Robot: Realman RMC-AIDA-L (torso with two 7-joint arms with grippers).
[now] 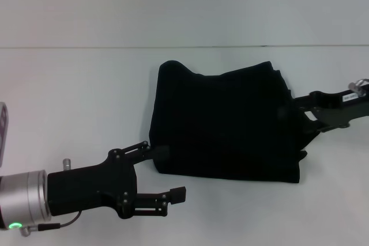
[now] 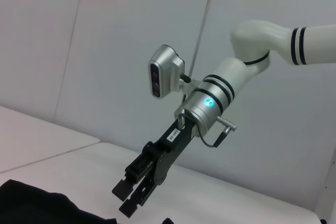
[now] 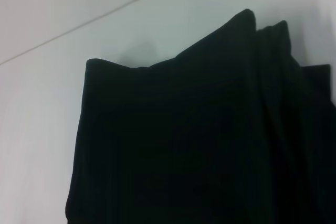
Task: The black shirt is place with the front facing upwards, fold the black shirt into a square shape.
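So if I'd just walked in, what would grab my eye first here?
Probably the black shirt, folded into a rough, lumpy square in the middle of the white table. Next, the left gripper in the foreground with its jaws open at the shirt's near left corner, and the right gripper reaching in at the shirt's right edge.

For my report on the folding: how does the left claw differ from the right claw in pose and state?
The left claw is open, at the near left corner of the black shirt, its upper finger touching the shirt's edge; the right claw is at the shirt's right edge, also open. The left claw shows fully; the right claw partly blends into the cloth. Both are black.
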